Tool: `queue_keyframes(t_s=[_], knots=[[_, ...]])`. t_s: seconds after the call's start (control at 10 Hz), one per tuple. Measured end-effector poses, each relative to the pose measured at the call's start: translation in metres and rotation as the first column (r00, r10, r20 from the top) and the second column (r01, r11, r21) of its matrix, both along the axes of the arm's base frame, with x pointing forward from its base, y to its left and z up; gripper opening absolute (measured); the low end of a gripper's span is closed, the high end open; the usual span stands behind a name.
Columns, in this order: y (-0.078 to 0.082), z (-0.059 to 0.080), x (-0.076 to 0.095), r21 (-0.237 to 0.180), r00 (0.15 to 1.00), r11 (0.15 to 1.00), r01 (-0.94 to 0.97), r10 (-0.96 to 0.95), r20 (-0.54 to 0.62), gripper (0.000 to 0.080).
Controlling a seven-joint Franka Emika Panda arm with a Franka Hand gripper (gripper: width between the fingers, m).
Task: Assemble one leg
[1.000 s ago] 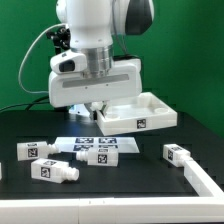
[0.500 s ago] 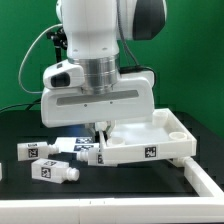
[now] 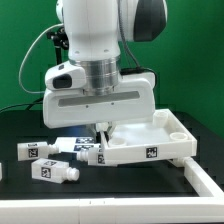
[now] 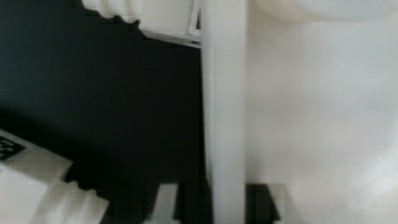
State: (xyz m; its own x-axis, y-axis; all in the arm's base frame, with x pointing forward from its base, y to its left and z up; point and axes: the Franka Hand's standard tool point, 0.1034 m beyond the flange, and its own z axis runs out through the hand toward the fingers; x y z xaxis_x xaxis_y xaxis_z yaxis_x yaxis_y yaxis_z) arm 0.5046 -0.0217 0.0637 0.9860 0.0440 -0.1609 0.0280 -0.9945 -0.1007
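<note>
Plainly, the gripper clamps the panel rim; loose legs lie nearby.

White leg, panel; black table

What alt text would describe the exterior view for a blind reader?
A white robot arm's gripper grips the rim of a white panel over a black table. Small tagged legs lie apart at the exterior view's left.

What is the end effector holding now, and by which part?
The end effector holds the white panel by its raised rim, near the corner on the exterior view's left.
</note>
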Motion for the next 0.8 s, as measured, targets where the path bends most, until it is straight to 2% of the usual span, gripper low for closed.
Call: queue_keyframes(t_s=[0.1,0.2,0.3,0.5,0.8], knots=[[-0.003,0.003,0.008,-0.001,1.0,1.0,0.007,-0.007,-0.007,0.0054],[-0.006,0.005,0.026,-0.003,1.0,1.0,0.025,-0.025,0.009,0.0054],[-0.011,0.0,0.035,-0.011,0.998,0.998,0.063,-0.063,0.017,0.0054],[-0.019,-0.02,0.042,-0.023,0.995,0.995,0.095,-0.094,0.04,0.0054],[-0.016,-0.022,0.04,-0.022,0.995,0.996,0.091,-0.091,0.033,0.0054]])
